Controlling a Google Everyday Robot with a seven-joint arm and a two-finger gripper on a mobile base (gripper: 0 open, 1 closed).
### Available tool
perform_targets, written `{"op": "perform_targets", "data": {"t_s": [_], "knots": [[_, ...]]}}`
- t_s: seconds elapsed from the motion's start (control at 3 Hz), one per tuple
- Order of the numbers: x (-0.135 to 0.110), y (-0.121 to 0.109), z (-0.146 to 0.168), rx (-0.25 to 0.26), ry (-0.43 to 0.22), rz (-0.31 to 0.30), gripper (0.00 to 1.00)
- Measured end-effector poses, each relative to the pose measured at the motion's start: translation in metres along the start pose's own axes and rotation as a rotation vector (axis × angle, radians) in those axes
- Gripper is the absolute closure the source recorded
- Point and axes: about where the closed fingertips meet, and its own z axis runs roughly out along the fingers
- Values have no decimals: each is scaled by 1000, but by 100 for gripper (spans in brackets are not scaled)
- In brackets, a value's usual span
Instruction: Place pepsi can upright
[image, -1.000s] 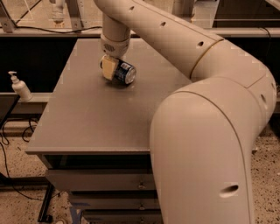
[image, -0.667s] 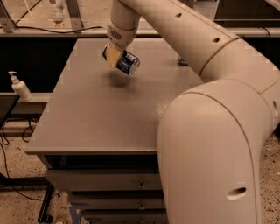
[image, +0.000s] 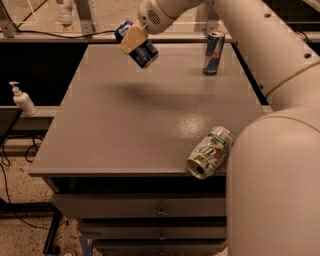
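Note:
The pepsi can (image: 142, 51) is dark blue with light markings. It is held tilted in the air above the far left part of the grey table (image: 125, 120). My gripper (image: 134, 39) is shut on it, with a tan finger pad (image: 133, 39) across its side. The can's shadow lies on the table below. The arm reaches in from the upper right.
A tall slim blue-silver can (image: 214, 52) stands upright at the table's far right. A pale green-white can (image: 210, 152) lies on its side near the front right edge. A white pump bottle (image: 22, 99) stands on a ledge at the left. Drawers sit below the tabletop.
The gripper has lifted the pepsi can off the table and raised it higher and toward the back. The arm has swung clear, uncovering the two other cans.

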Motion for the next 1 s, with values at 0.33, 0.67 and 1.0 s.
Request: {"op": "perform_targets", "data": {"t_s": [0.33,0.67,1.0], "knots": [[-19,13,-20,-74,-234,26,100],[-35,32,-32,-107,-409,19,100],[-34,32,-31,-107,-407,19,100]]}}
